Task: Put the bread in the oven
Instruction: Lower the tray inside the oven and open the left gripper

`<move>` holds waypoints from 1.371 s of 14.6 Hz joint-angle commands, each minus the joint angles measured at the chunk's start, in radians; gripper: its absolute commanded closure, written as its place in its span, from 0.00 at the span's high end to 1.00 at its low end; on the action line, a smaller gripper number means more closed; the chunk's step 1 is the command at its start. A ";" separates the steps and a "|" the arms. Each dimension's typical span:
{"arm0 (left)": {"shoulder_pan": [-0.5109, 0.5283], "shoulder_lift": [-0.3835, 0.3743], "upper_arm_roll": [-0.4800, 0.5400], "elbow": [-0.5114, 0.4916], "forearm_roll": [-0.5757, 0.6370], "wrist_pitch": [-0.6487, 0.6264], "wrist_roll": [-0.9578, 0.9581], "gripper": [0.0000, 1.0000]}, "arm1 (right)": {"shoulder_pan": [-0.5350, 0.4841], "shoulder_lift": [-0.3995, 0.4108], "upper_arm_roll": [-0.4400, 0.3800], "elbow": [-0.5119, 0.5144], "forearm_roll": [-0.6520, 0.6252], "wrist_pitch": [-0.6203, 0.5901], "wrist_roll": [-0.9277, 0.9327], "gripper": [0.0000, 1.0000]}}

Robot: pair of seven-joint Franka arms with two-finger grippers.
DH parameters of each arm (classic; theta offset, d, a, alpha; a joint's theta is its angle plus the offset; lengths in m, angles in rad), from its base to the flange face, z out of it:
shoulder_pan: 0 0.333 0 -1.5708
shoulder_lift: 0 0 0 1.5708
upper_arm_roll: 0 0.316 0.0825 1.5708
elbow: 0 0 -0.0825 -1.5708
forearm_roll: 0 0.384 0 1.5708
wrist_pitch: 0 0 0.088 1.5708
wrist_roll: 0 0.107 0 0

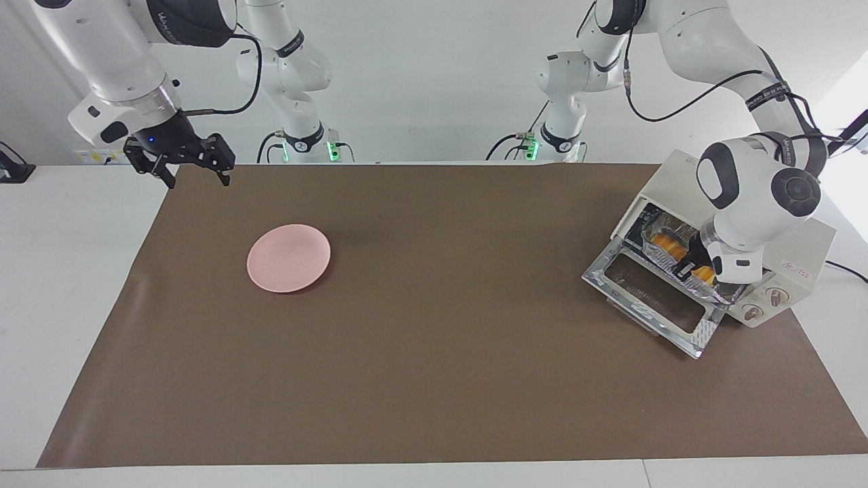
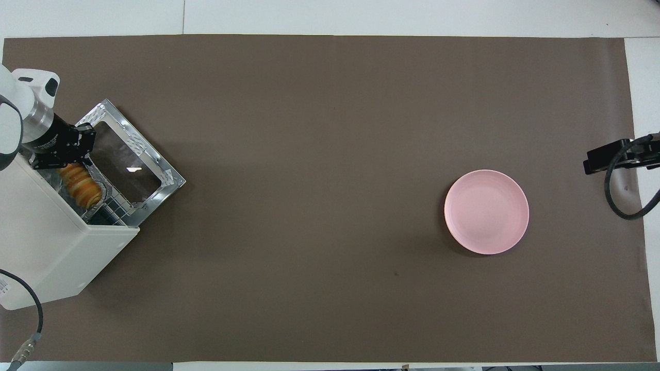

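Left gripper (image 1: 693, 268) sits clamped at the oven (image 1: 797, 254) mouth, apparently pinching the foil tray (image 2: 103, 193) rim. Bread (image 2: 79, 185) rides in that tray, partly inside, over the oven rack. Watch your push: the thin foil can crumple or slip, tilting the loaf onto the door. Tray edge could snag the rack. Right gripper (image 1: 192, 165) waits with fingers spread, over the table edge; plate (image 1: 289, 258) lies well apart.

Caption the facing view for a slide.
Left gripper at the bread inside the open oven; right gripper waits.
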 commanded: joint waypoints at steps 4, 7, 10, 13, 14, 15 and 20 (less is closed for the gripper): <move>0.009 -0.071 -0.003 -0.089 0.016 -0.005 0.018 0.00 | -0.010 -0.021 0.010 -0.022 -0.002 0.005 0.008 1.00; 0.012 -0.071 -0.003 -0.091 0.016 0.005 0.021 0.00 | -0.010 -0.021 0.010 -0.024 -0.002 0.005 0.010 1.00; 0.021 -0.067 -0.003 -0.091 0.016 0.053 0.027 0.54 | -0.010 -0.021 0.010 -0.024 -0.002 0.006 0.008 1.00; 0.021 -0.060 -0.003 -0.076 0.021 0.073 0.029 1.00 | -0.010 -0.021 0.010 -0.024 -0.002 0.005 0.010 1.00; 0.011 -0.058 -0.005 -0.060 0.021 0.097 0.030 1.00 | -0.010 -0.021 0.010 -0.024 -0.002 0.005 0.010 1.00; 0.005 -0.058 -0.005 -0.054 0.021 0.119 0.030 1.00 | -0.010 -0.021 0.010 -0.024 -0.002 0.005 0.010 1.00; -0.044 -0.066 -0.011 0.061 0.021 0.144 0.033 1.00 | -0.010 -0.021 0.010 -0.024 -0.002 0.005 0.010 1.00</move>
